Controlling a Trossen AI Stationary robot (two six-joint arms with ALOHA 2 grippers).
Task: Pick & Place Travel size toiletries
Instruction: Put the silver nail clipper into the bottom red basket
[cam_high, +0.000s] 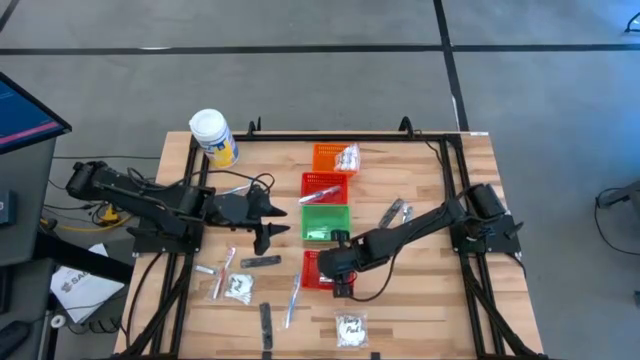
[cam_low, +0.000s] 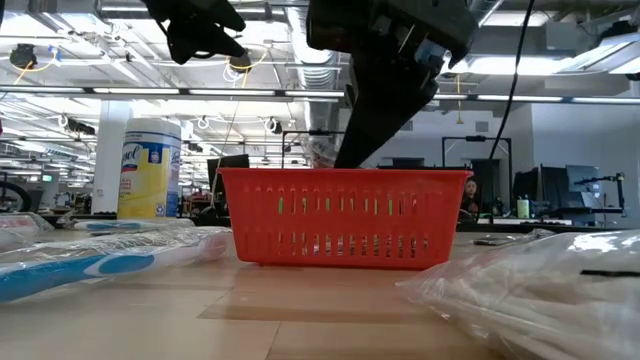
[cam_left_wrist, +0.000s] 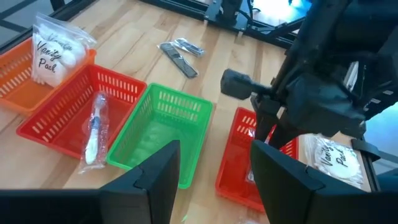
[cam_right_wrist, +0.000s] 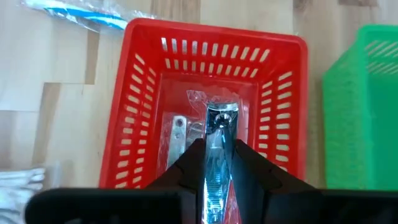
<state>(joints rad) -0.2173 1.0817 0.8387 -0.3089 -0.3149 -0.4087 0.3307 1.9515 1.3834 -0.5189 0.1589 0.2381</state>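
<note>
- The right gripper (cam_right_wrist: 219, 163) is closed on a silvery nail clipper (cam_right_wrist: 217, 140), holding it over the near red basket (cam_right_wrist: 143, 93), inside its rim.
- A second packaged clipper (cam_right_wrist: 179, 138) already lies on that basket's floor, just beside the held one.
- In the high view, this basket (cam_high: 310, 268) sits just in front of the green basket (cam_high: 326, 222), and the right arm reaches across to it from the table's right edge.
- The left gripper (cam_high: 272, 220) hangs over bare wood left of the green basket, fingers spread apart and holding nothing.
- Behind the green basket stand another red basket (cam_high: 325, 186) with a wrapped toothbrush (cam_left_wrist: 93, 127) and an orange basket (cam_high: 328, 156) with a sachet (cam_high: 347, 157).
- Loose toiletries lie near the front edge: a sachet (cam_high: 350, 328), a dark strip (cam_high: 266, 326), a toothbrush (cam_high: 293, 300), and more at front left (cam_high: 228, 282).
- Two items (cam_high: 395, 211) lie right of the baskets, on open wood.
- A white jar (cam_high: 213, 138) stands at the back-left corner.
</note>
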